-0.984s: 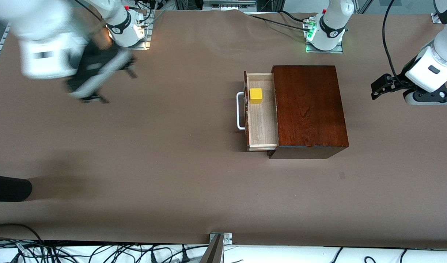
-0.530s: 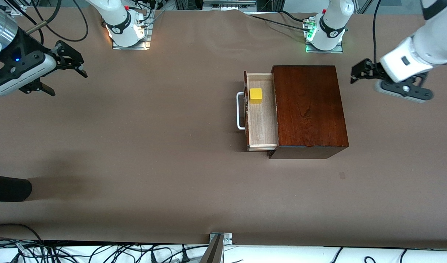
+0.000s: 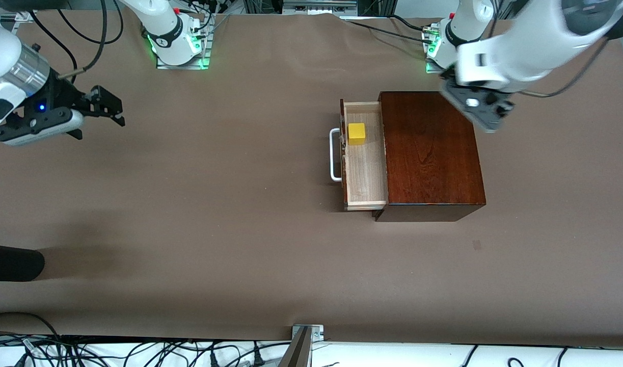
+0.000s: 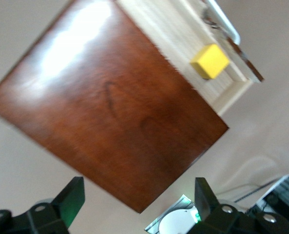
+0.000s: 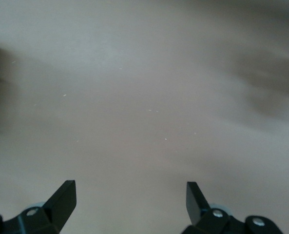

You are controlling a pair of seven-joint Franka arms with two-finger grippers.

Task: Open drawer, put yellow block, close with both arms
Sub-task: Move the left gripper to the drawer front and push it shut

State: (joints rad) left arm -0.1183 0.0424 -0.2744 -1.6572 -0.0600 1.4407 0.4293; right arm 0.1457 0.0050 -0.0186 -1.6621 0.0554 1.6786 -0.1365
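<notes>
**A:** Where's everything at? The block [image 3: 356, 133] is sitting in the drawer [image 3: 364, 173], toward the end nearest the arm bases, just beside the drawer front. The drawer is pulled well out of the box [image 3: 431, 153], with the white handle [image 3: 334, 155] sticking out toward the right arm's end of the table.

**B:** Yep, so I'd say only the closing is left. The left gripper [image 4: 139, 195] is up over the box's corner nearest its own base, fingers spread wide, holding nothing. The right gripper [image 3: 107, 104] is over bare table well away from the box, also wide and empty.

**A:** How do you think the drawer handles?

**B:** Just guessing: it's stiff wood, and the tray is light and probably slides easily. The box looks glossy, so it might skate on the table cover if you shove the drawer from one end only. That's probably why it's a two-arm job.

**A:** So one arm braces the box and the other pushes?

**B:** That's what I'd do. Push flat on the dark drawer front or on the middle of the handle bar, not at a corner, or the tray could skew and jam. No pinch needed. Brace on the box face that points away from the drawer.

**A:** And the block?

**B:** It's small, rigid and light, so it may slide a bit when the drawer stops. No harm in that.
</notes>
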